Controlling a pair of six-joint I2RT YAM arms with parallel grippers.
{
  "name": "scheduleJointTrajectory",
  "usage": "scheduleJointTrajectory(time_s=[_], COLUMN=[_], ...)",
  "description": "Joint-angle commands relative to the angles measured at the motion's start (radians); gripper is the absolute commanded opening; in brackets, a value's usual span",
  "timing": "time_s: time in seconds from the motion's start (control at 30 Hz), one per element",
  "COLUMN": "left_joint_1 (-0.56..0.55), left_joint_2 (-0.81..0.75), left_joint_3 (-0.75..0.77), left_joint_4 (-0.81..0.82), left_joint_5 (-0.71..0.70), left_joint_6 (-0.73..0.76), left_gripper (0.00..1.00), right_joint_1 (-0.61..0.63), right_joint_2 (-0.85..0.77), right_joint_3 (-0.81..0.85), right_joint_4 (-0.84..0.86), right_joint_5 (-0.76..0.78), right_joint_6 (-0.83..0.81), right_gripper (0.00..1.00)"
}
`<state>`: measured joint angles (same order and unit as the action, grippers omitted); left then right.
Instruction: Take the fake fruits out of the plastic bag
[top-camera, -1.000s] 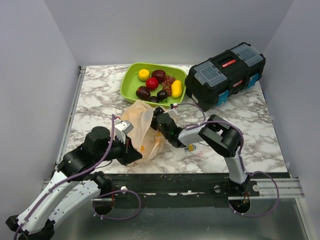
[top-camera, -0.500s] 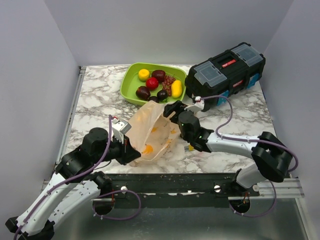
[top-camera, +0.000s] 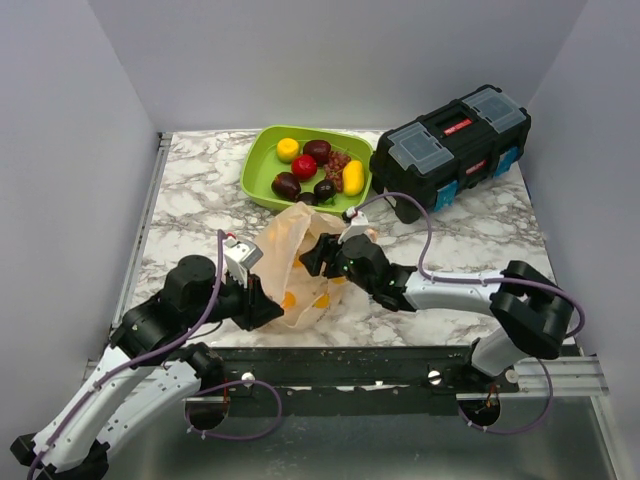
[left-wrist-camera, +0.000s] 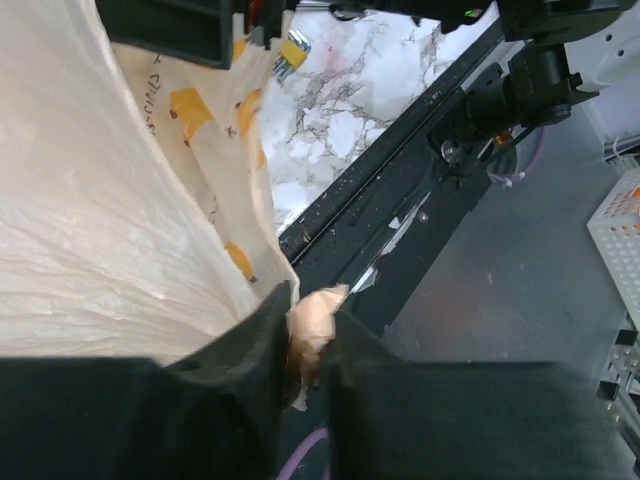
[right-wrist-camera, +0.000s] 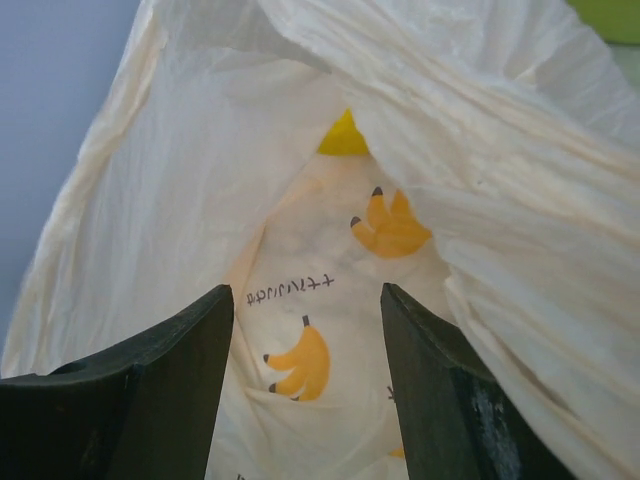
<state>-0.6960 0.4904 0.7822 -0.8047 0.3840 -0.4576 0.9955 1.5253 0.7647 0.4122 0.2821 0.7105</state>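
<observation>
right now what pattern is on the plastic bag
Orange-yellow banana bunches with small dark lettering on the plastic bag; clearest in the right wrist view.

Noting one line of dark Japanese-style characters (right-wrist-camera: 290, 289) on the inner wall of the plastic bag (right-wrist-camera: 300, 230), appearing mirrored through the film, between printed banana bunches (right-wrist-camera: 300, 362); single characters not resolving. Seeing a second short dark print line (left-wrist-camera: 160, 72) on the bag in the left wrist view, too blurred to read. Noting a red label (top-camera: 457, 127) on the black toolbox (top-camera: 440, 160); lettering too small.
</observation>
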Motion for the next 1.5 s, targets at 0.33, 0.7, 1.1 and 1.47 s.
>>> scheduleJointTrajectory(time_s=[0.33, 0.7, 1.1, 1.47], left_joint_1=[-0.006, -0.003, 0.007, 0.004], left_joint_2=[0.117, 0.531, 0.836, 0.74], left_joint_3=[0.339, 0.407, 0.499, 0.47], left_joint_4=[-0.135, -0.012, -0.053, 0.061], left_joint_5=[-0.363, -0.459, -0.568, -0.508], left_joint_6=[0.068, 0.159, 0.229, 0.392], left_gripper=[0.99, 0.99, 0.54, 0.0], right_joint_1=[0.002, 0.002, 0.003, 0.005], right_joint_2=[0.106, -0.019, -0.08, -0.093], right_joint_3=[0.043, -0.053, -0.132, -0.108], right_joint_4=[0.139, 0.132, 0.16, 0.142], right_joint_5=[-0.083, -0.018, -0.036, -0.157], right_joint_6=[0.029, 0.08, 0.086, -0.025], right_gripper=[0.58, 0.58, 0.58, 0.69])
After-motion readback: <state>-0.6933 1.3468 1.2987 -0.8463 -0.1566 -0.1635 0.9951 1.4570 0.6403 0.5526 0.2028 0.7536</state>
